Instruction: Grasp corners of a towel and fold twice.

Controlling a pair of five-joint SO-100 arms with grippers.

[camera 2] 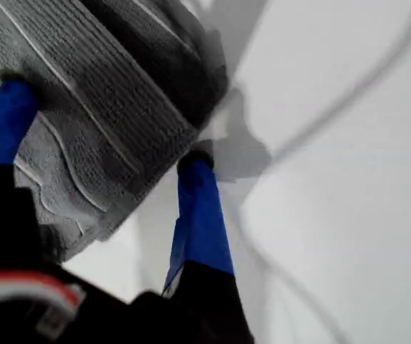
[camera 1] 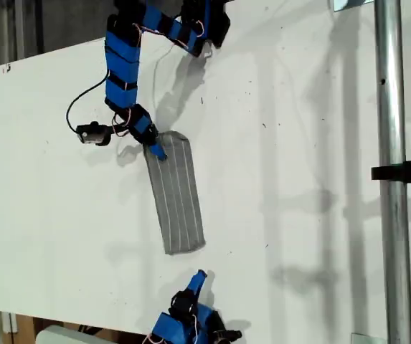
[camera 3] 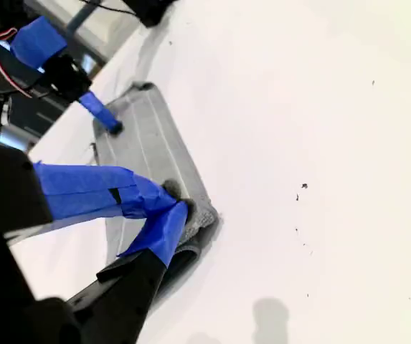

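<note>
Folded towel, my first gripper blurred

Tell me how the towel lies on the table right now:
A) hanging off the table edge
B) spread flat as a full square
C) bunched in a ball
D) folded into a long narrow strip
D: in the exterior view the towel is a long narrow strip lying on the white table, with my first gripper at its far end and my second gripper just short of its near end.
</note>
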